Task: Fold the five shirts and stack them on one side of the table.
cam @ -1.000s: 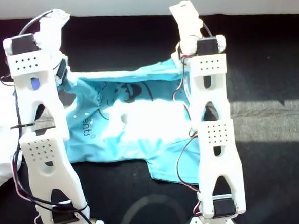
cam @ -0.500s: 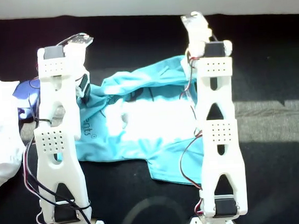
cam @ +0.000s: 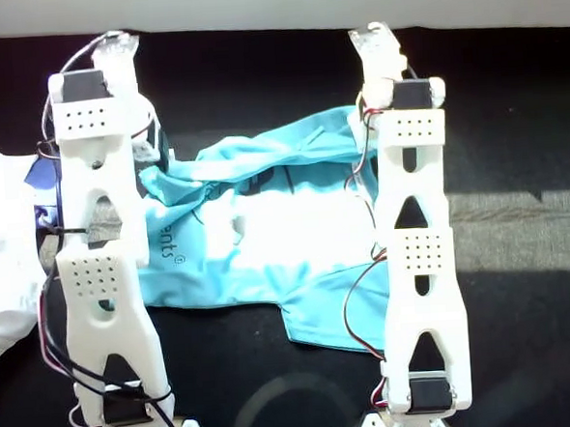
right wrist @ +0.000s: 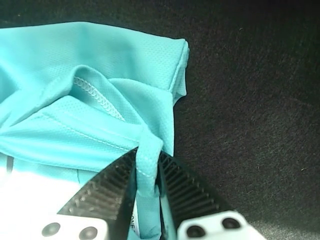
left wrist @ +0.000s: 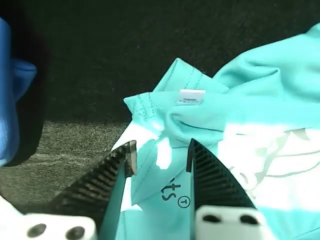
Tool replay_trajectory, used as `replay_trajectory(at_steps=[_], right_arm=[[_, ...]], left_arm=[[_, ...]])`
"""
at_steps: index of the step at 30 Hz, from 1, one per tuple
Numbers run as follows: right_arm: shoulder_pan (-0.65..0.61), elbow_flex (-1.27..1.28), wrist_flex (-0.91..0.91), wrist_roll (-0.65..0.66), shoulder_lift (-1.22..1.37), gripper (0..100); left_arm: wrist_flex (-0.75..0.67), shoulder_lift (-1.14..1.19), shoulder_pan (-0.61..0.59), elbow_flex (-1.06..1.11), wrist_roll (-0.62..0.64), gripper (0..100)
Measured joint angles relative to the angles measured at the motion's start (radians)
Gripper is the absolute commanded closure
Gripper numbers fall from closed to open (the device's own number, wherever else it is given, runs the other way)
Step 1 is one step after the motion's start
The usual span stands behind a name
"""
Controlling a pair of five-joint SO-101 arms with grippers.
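Bunching at the left edge of the black table, partly cut off there: a heap of white cloth, with a blue shirt tucked against its far right side, just beside the left arm. Hovering over the far left corner of the teal shirt: the left gripper, jaws standing moderately apart with no cloth pinched, the hem edge and its white label lying just beyond the fingertips.

Lying between the two arms, mid-table: the shirt itself, far edge rumpled and doubled over toward the near side, near edge running fairly straight, one sleeve poking out near, under the right arm.

Pinching a narrow fold at the shirt's far right corner: the right gripper, jaws drawn nearly together on the cloth.

Running on from the right arm to the right edge: black tabletop, crossed by a sunlit band. Showing also: a dark strip of tabletop between the shirt's far edge and the pale wall, and another stretch near, between the arm bases.
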Motion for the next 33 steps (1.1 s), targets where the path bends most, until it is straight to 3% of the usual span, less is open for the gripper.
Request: replay_trajectory(at_steps=[5, 26, 30, 33], right_arm=[[0.0, 0.0, 0.0, 0.0, 0.0, 99.2], [0.0, 0.0, 0.0, 0.0, 0.0, 99.2], [0.0, 0.0, 0.0, 0.0, 0.0, 99.2], [0.0, 0.0, 0.0, 0.0, 0.0, 99.2]], left_arm=[[0.0, 0.06, 0.0, -0.008, 0.058, 83], [-0.081, 0.155, -0.009, -0.077, 0.061, 84], [-0.081, 0.155, -0.008, -0.077, 0.061, 100], [-0.081, 0.155, -0.006, -0.077, 0.061, 98]])
